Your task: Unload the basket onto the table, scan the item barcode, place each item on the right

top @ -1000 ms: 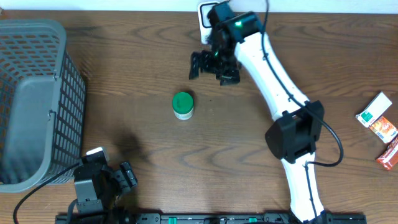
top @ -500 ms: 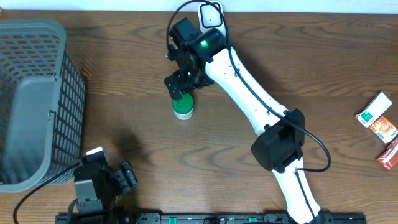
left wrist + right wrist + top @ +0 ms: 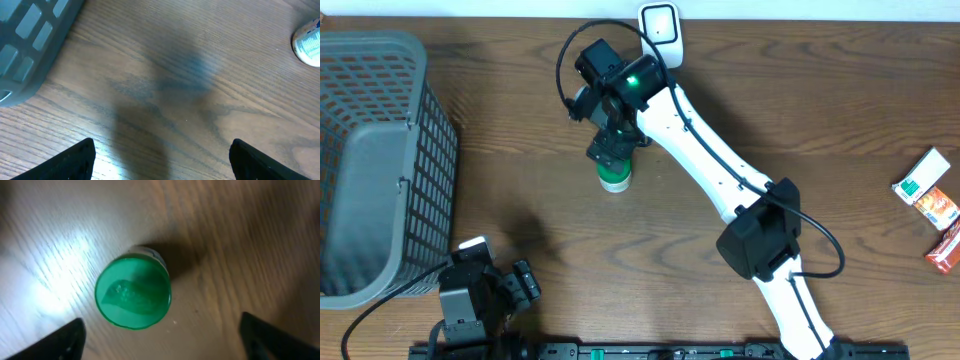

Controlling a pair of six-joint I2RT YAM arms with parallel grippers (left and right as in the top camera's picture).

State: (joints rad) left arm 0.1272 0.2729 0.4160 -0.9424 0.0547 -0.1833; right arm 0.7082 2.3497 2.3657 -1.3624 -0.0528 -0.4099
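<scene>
The item is a small jar with a green lid point(image 3: 614, 179), standing upright on the wooden table. In the right wrist view the lid point(image 3: 133, 294) fills the centre, seen from straight above. My right gripper point(image 3: 608, 150) hovers directly over the jar. It is open point(image 3: 160, 336), its fingertips point(image 3: 70, 337) spread wide, and the jar sits just ahead of the gap, untouched. My left gripper point(image 3: 520, 285) rests at the table's near left edge, open point(image 3: 162, 160) over bare wood. The jar point(image 3: 307, 45) shows at the far right of the left wrist view.
A grey mesh basket point(image 3: 370, 160) stands at the left, its corner point(image 3: 30, 35) close to my left gripper. A white scanner-like device point(image 3: 660, 22) sits at the back edge. A white-and-green box point(image 3: 925, 178) and orange packets point(image 3: 940, 210) lie at the far right.
My right arm has swung left from near the white device to a spot over the green-lidded jar. The left arm has stayed still.
</scene>
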